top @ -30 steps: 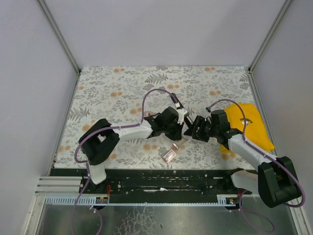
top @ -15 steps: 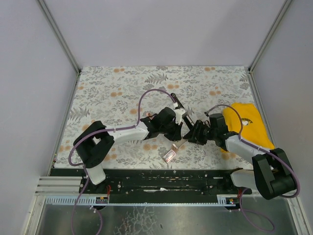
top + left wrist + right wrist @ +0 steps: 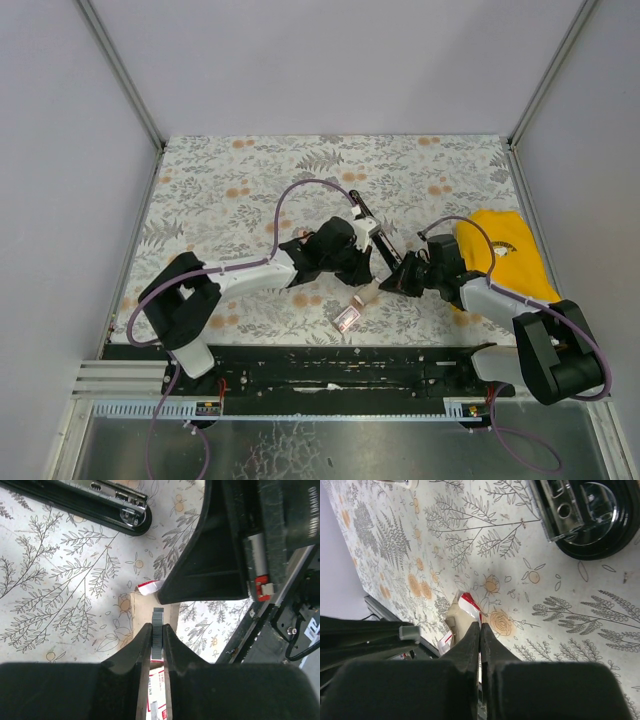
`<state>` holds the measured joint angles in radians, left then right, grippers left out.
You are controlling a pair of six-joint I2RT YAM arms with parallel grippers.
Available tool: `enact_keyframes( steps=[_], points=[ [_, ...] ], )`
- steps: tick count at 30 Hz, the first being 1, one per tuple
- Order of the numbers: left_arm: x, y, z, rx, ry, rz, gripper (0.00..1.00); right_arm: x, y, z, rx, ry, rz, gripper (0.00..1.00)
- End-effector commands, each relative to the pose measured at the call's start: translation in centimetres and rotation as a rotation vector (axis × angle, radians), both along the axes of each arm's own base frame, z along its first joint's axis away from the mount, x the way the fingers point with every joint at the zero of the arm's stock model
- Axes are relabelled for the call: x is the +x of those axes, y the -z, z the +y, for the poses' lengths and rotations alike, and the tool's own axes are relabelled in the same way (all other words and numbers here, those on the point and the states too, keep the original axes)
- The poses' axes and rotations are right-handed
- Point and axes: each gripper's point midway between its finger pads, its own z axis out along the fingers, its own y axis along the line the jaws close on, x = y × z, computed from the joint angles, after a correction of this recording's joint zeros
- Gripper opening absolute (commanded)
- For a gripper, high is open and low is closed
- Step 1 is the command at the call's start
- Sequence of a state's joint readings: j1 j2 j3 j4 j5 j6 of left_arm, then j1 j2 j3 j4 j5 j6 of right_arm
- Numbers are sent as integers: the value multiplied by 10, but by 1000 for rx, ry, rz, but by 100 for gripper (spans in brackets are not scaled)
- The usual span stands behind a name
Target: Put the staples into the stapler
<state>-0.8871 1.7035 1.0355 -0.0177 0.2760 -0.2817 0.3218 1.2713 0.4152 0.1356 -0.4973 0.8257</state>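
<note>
Currently the left gripper (image 3: 157, 629) is clamped on a staple strip (image 3: 158, 614), held by its flat sides with the upper end protruding past the fingertips. The right gripper (image 3: 480, 626) is fully closed, with its tips down at the staple box (image 3: 466, 602). Whether it pinches the box flap or nothing at all cannot be determined. The stapler (image 3: 372, 226) lies on the table (image 3: 230, 180) at centre frame in the overhead view, just above both grippers, and neither gripper holds it. In the left wrist view it crosses the upper left corner with its bright metal channel exposed.

Probable failure modes:

1. Strip loss. The hold covers only part of the strip. A knock or twist could slide it out or snap it, scattering staples.
2. Gripper contact. The right gripper's body fills the upper right of the left wrist view, close beside the strip. Moving either arm before the other clears risks a strike on the strip.
3. Box drag. If the right gripper has caught the flap, raising it would lift the box and could spill its contents.
4. Stapler shift. The stapler is unrestrained, so a strip pushed in at an angle would likely shove it across the table instead of seating.
5. Misalignment. The strip and channel axes differ in the left wrist view, so the wrist must rotate before insertion.
</note>
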Motion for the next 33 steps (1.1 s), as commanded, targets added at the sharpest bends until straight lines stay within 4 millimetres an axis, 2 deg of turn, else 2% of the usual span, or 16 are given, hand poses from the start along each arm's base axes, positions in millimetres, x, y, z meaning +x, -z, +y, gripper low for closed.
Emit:
enact_keyframes(
  steps=[1, 5, 8, 9, 12, 14, 17, 21, 28, 31, 32, 33],
  points=[
    [0, -25, -11, -103, 23, -26, 11, -3, 4, -6, -47, -5, -13, 0],
    [0, -19, -11, -93, 11, 1, 11, -5, 7, -10, -74, 0, -10, 1],
    [1, -14, -9, -73, -4, 14, 12, -7, 11, -21, -146, 10, -4, 5],
    [0, -14, -9, -76, -10, 22, 12, -9, 12, -26, -175, 17, 1, 12],
    [-2, -15, -7, -100, -49, 57, 12, -10, 5, -36, -220, 39, -20, 43],
    [-5, -12, -6, -127, -83, 94, 12, -10, -3, -37, -216, 52, -38, 53],
    [-11, 5, -2, -147, -132, 160, 12, -9, -19, -32, -169, 61, -68, 62],
    [-6, 19, 4, -163, -220, 211, 11, -3, -35, -22, -99, 59, -96, 66],
    [22, 34, 20, -151, -343, 207, 11, -3, -30, -17, -88, 37, -77, 66],
    [29, 40, 23, -127, -356, 194, 17, -3, -28, -17, -86, 34, -73, 66],
    [29, 38, 22, -131, -351, 187, 22, -3, -28, -17, -87, 33, -75, 66],
    [29, 36, 22, -134, -347, 178, 31, -3, -28, -17, -88, 32, -78, 66]
  ],
)
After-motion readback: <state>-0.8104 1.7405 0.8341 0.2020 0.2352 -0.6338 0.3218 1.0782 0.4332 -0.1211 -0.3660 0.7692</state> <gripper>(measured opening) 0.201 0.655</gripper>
